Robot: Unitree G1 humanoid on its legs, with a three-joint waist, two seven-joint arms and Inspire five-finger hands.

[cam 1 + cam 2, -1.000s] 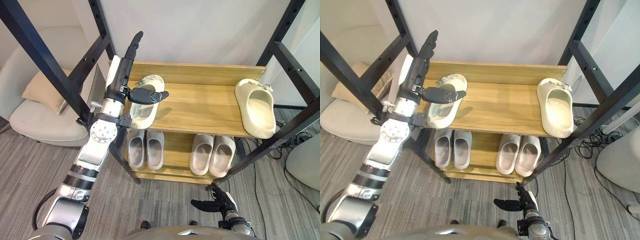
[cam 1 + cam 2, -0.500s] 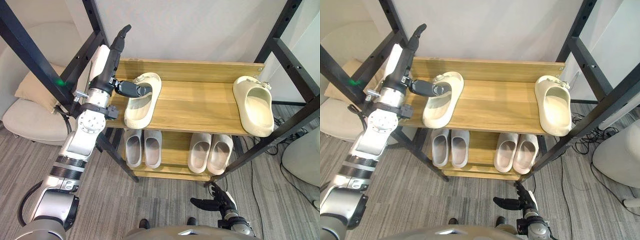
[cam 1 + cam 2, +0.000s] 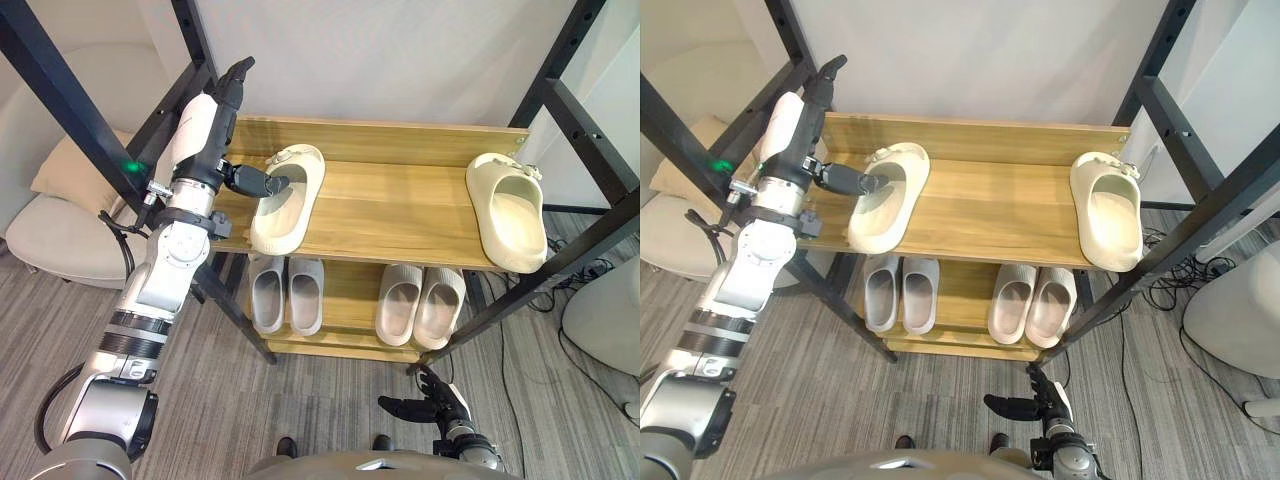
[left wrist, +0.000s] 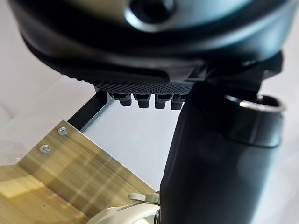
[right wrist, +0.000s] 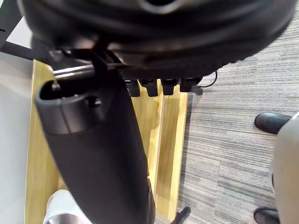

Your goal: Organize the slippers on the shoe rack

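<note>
A wooden shoe rack (image 3: 400, 210) stands before me. On its top shelf a cream slipper (image 3: 288, 200) lies at the left, toe away from me and slightly askew, and its mate (image 3: 510, 225) lies at the far right. My left hand (image 3: 205, 130) is raised at the shelf's left end, fingers straight and pointing up. Its thumb (image 3: 250, 182) reaches into the left slipper's opening (image 4: 126, 215). Two pairs of grey slippers (image 3: 285, 295) (image 3: 420, 305) sit on the lower shelf. My right hand (image 3: 430, 408) hangs low near the floor, relaxed and holding nothing.
Black frame beams (image 3: 90, 110) (image 3: 590, 140) cross on both sides of the rack. A pale armchair with a beige cushion (image 3: 65, 175) stands to the left. A white rounded object (image 3: 605, 325) sits on the floor at the right.
My left hand has drawn back to the left; its thumb, which lay across the slipper's opening, now has its tip inside it. The right hand has stayed low.
</note>
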